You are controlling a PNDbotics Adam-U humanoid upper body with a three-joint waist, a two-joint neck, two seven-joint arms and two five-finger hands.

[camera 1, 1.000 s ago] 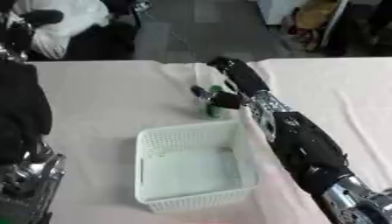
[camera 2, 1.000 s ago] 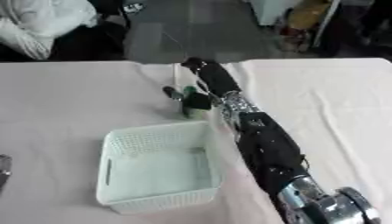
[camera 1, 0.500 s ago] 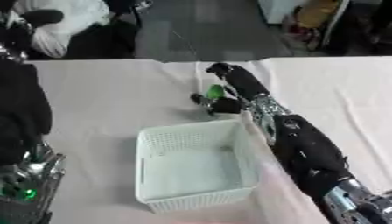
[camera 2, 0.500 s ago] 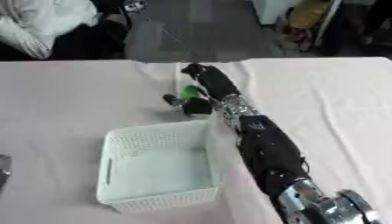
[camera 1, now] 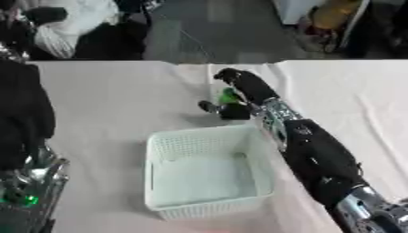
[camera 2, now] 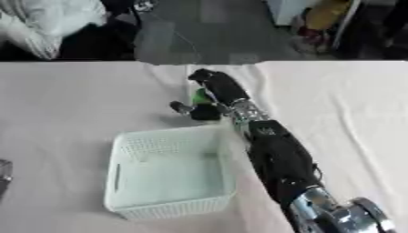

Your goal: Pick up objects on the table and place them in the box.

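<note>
just beyond the white basket on the cloth-covered surface, your right hand had its fingers open round a small green object, which stood on the surface. no writing was readable. your left hand's fingers couldn't be made out.

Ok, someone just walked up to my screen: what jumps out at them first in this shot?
The long black right arm reaching diagonally across the cloth, its right hand open around a small green object just beyond the far edge of the box. Next, the white mesh box in the middle of the table, with nothing visible inside. At the lower left, part of the left arm shows with a green light.
</note>
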